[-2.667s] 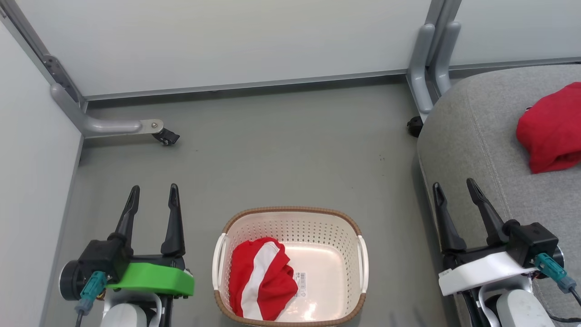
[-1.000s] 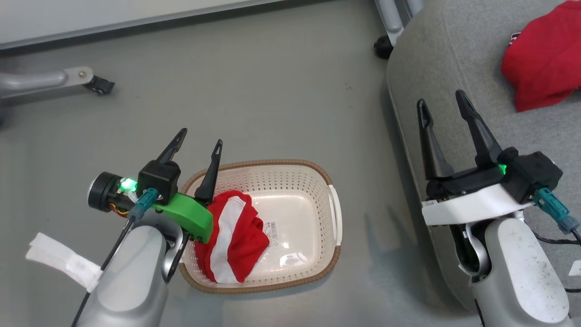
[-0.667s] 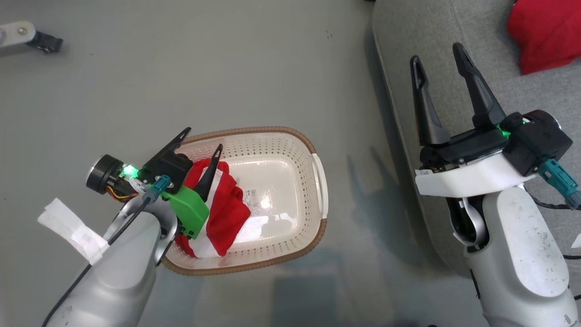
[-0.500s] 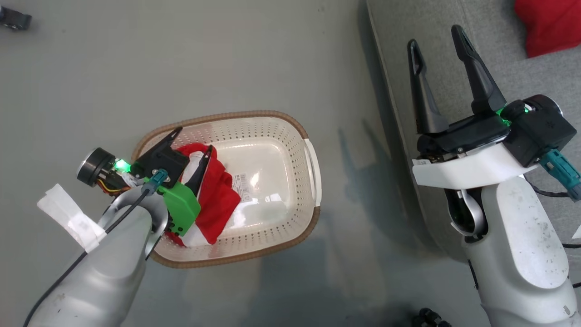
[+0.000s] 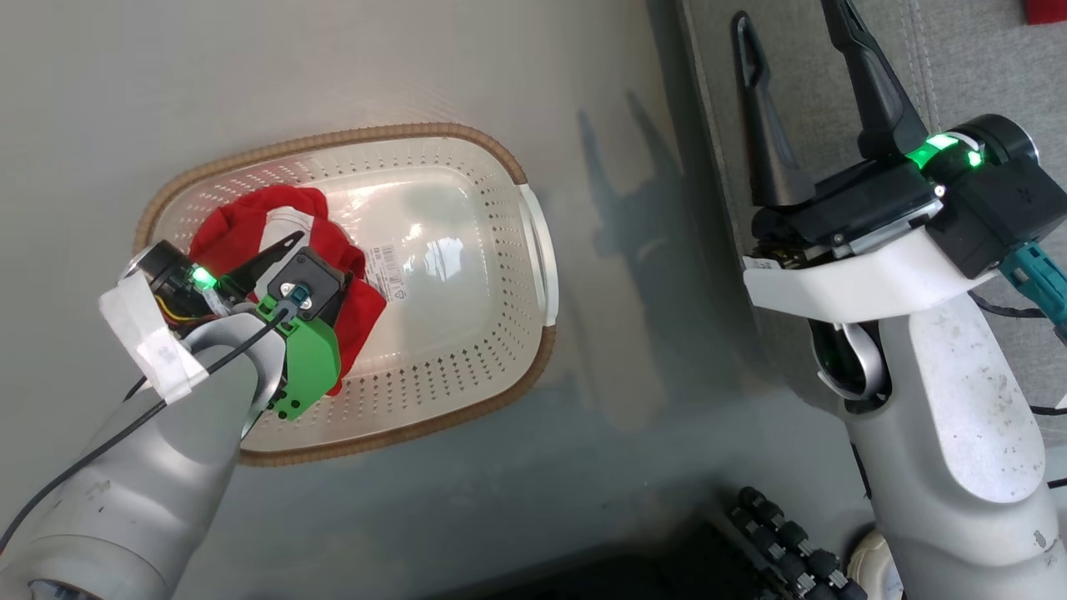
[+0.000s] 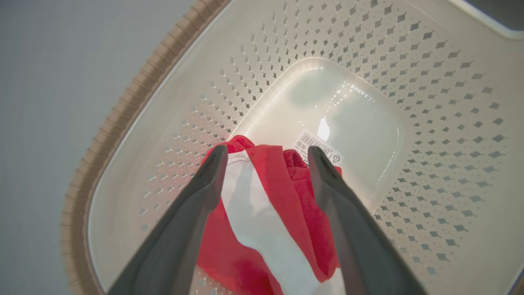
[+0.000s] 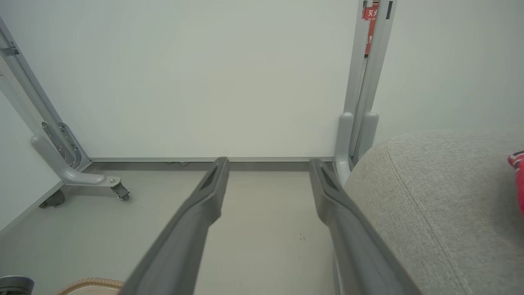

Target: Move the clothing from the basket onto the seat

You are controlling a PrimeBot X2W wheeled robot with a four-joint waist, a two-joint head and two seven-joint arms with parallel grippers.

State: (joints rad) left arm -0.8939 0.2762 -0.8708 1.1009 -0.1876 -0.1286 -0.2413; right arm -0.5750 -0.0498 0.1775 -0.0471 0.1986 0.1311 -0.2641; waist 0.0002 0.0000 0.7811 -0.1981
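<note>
The cream perforated basket with a brown rim stands on the grey floor. A red garment with a white stripe, part of the clothing, lies crumpled in its left end. My left gripper reaches down into the basket and is open. In the left wrist view its fingers straddle the clothing, left gripper low over the fabric inside the basket. My right gripper is open and holds nothing, over the edge of the grey seat. A corner of another red garment lies on the seat.
The right wrist view shows the right gripper aimed at a white partition wall, with a grey caster foot at left, a grey post, the seat at right. My base's black wheels show at the bottom.
The head camera has tilted down, shifting the whole picture. My left gripper has gone down into the basket, coming over the red garment, still open. The right gripper stays open.
</note>
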